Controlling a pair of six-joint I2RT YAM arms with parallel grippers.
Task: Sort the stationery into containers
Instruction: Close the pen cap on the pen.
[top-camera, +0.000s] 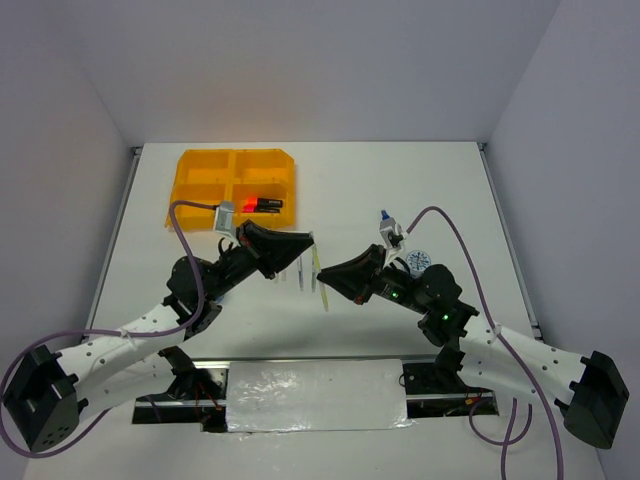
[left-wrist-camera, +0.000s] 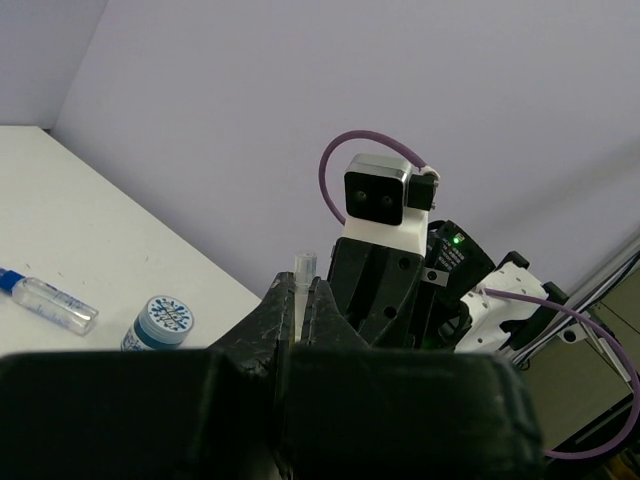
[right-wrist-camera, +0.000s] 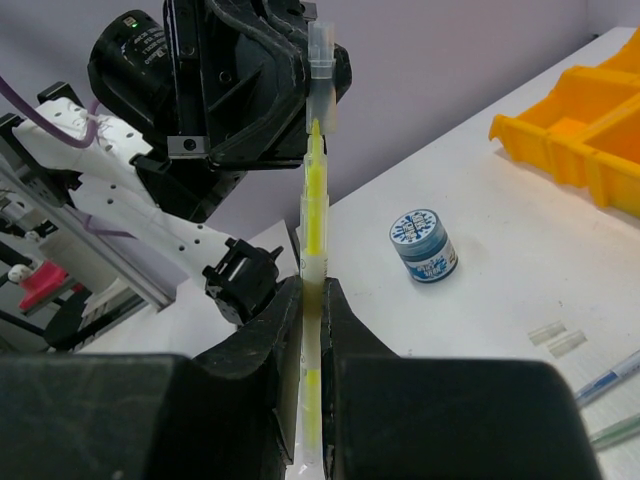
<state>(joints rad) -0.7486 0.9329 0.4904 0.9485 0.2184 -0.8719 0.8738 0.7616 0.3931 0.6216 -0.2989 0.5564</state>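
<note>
Tray (top-camera: 205, 165): lay at the far left. My left gripper (left-wrist-camera: 302, 305): clenched on the clear tip of the pen (right-wrist-camera: 313, 190). My right gripper (right-wrist-camera: 312, 300): clamped on the same barrel. Pen: hung in the air between them, short of the tray. Risk: opposed pulling could have bent it or slipped it free.

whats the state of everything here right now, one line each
left gripper: shut on yellow pen
right gripper: shut on yellow pen
yellow pen: lifted, held by both
orange tray: markers in one compartment, other three look empty
blue-capped bottle: capped, lying on table
blue-and-white jars: upright on table
thin pens: lying loose on table
</note>
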